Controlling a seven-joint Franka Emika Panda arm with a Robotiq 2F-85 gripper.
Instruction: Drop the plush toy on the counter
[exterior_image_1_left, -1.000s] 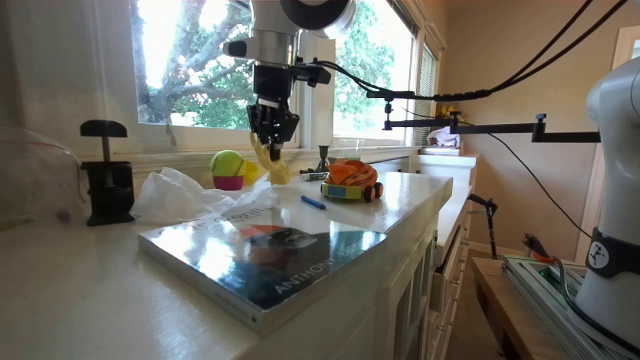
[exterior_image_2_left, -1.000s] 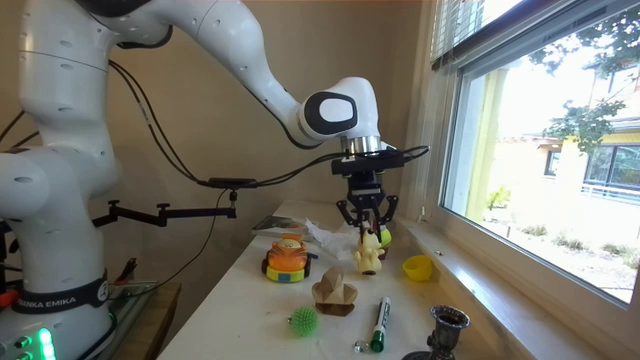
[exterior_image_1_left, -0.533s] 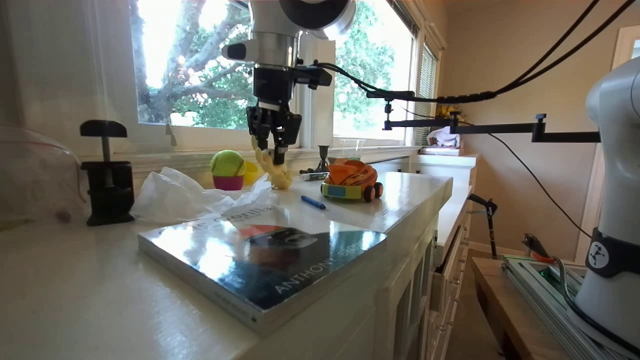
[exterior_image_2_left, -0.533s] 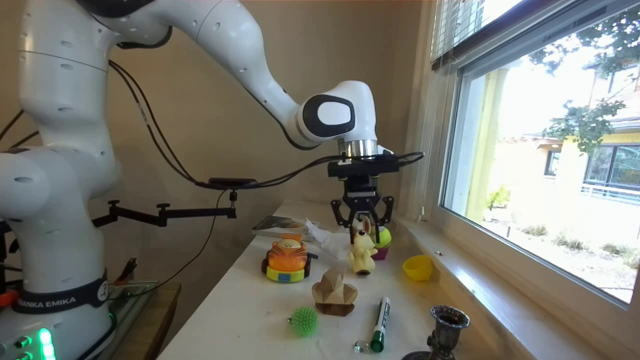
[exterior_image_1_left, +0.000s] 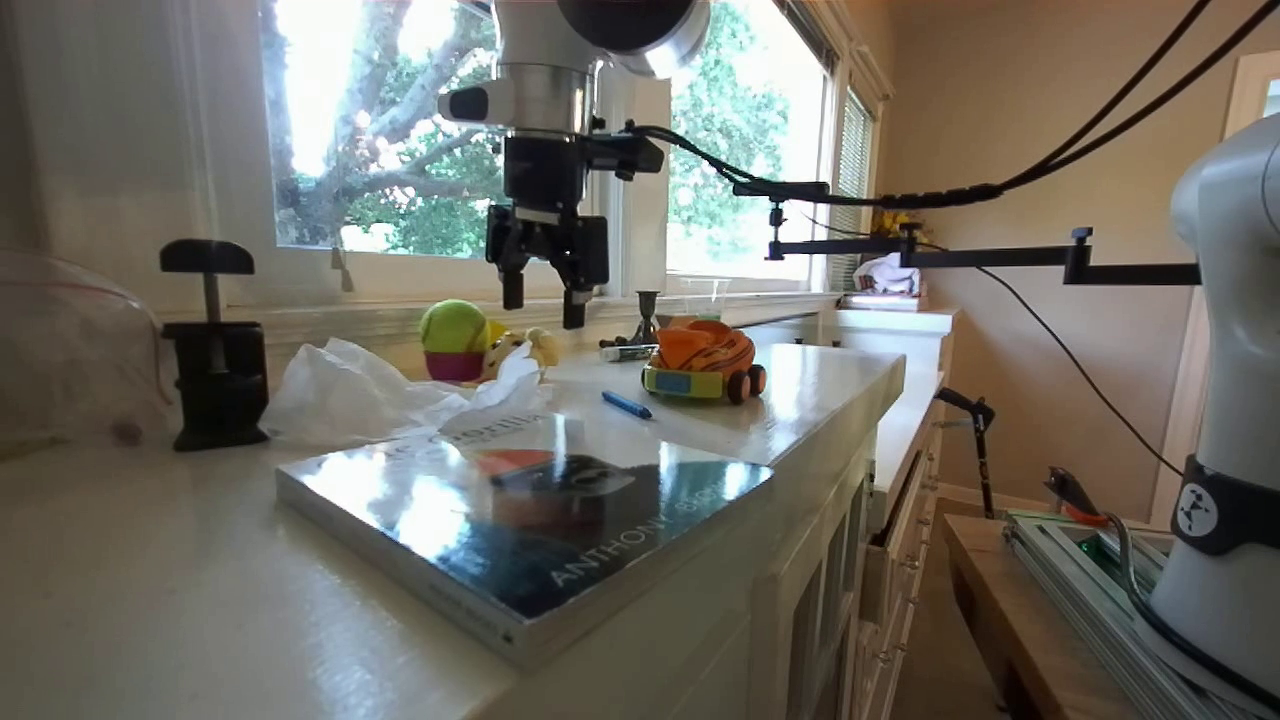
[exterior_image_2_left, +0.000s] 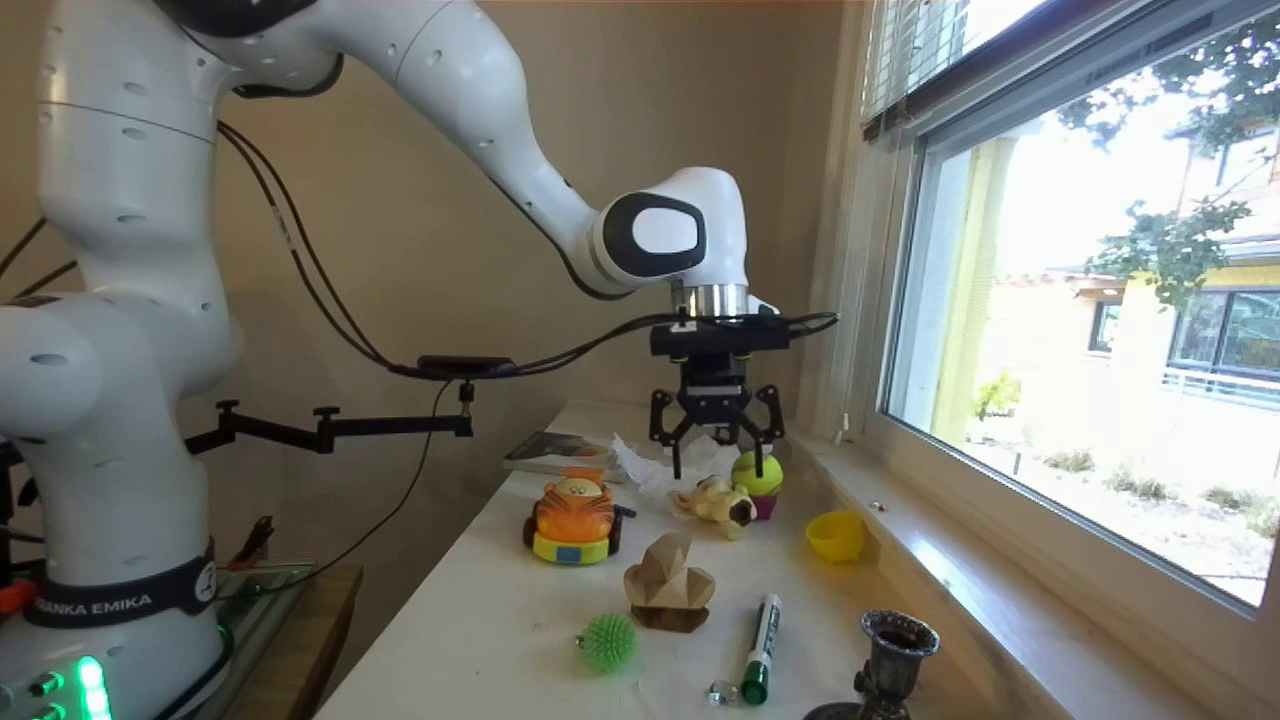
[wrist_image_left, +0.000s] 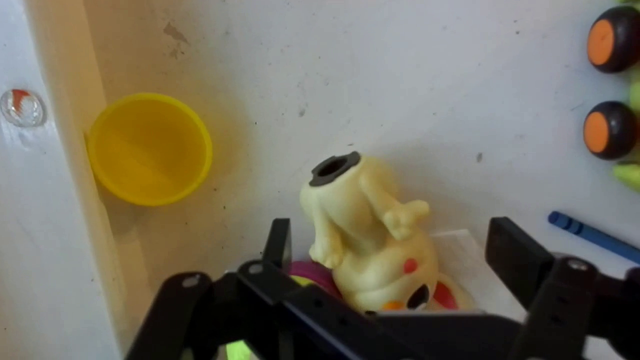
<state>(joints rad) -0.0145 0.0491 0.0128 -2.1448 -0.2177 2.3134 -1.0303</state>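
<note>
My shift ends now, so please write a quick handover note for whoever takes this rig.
The black two-fingered gripper hangs open and empty over the glossy white counter.
The smooth pale-yellow animal-shaped toy (it looks moulded, not plush) lies tipped over on the counter, close to the yellow-green ball on the magenta cup.
Done: the toy is down on the counter, out of the gripper.
Left: nothing of the drop, it seems; perhaps just lift away.
</note>
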